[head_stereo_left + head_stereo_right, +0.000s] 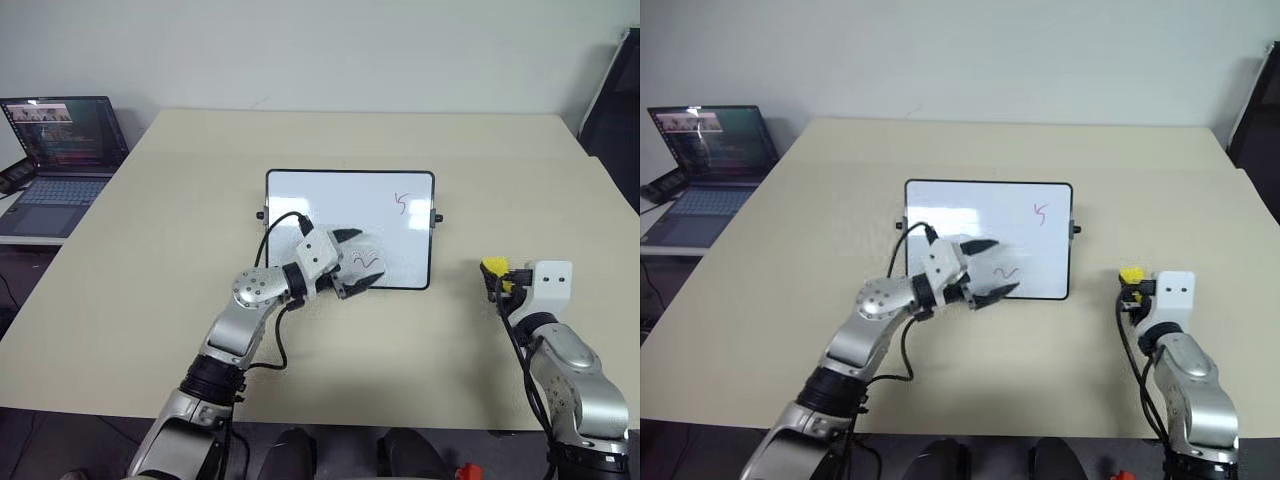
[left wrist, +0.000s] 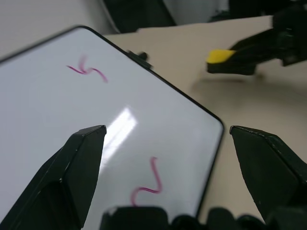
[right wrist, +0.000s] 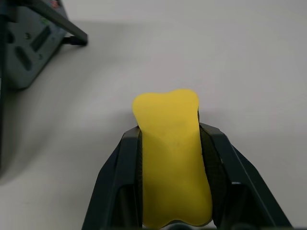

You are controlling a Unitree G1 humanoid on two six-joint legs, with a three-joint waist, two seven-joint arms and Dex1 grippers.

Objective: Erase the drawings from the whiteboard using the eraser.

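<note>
Two drawings (image 1: 403, 203) are showing on the whiteboard (image 1: 330, 200); the eraser (image 3: 172, 158) is sitting well right of the board's near corner, pinched between the right gripper (image 3: 170, 143) fingers across its narrow waist. It's looking light and slightly squashy, so gripping mid-body seems right. Left gripper (image 2: 168, 163) is hovering spread wide over the board's near edge, holding nothing.

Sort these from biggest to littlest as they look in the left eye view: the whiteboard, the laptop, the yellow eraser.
1. whiteboard
2. laptop, partly cut off at the edge
3. eraser, smallest by far
</note>
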